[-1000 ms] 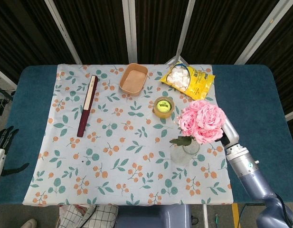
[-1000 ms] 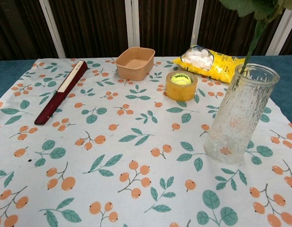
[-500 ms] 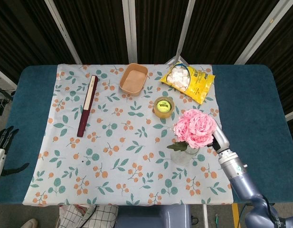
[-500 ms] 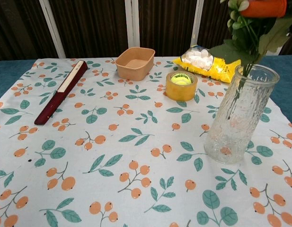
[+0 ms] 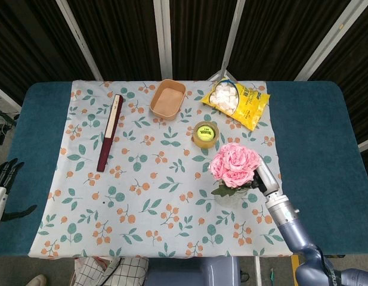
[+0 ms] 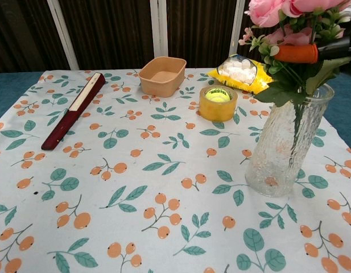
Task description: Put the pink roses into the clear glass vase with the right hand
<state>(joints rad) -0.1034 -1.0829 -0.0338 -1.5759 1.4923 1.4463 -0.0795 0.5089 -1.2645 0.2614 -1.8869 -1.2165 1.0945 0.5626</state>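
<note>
Lowering straight and slowly seems best, since the right hand (image 5: 259, 177) grips the pink roses (image 5: 234, 164) whose stems already sit partway inside the clear glass vase (image 6: 287, 142), before letting go.

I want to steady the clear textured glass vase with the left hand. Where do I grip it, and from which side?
Probably best to wrap the clear textured glass vase around its mid-body, below the flared rim, coming in from the robot's left. It stands upright, its mouth is filled by the pink roses' stems and leaves, and the right hand holds them from the right side.
</note>
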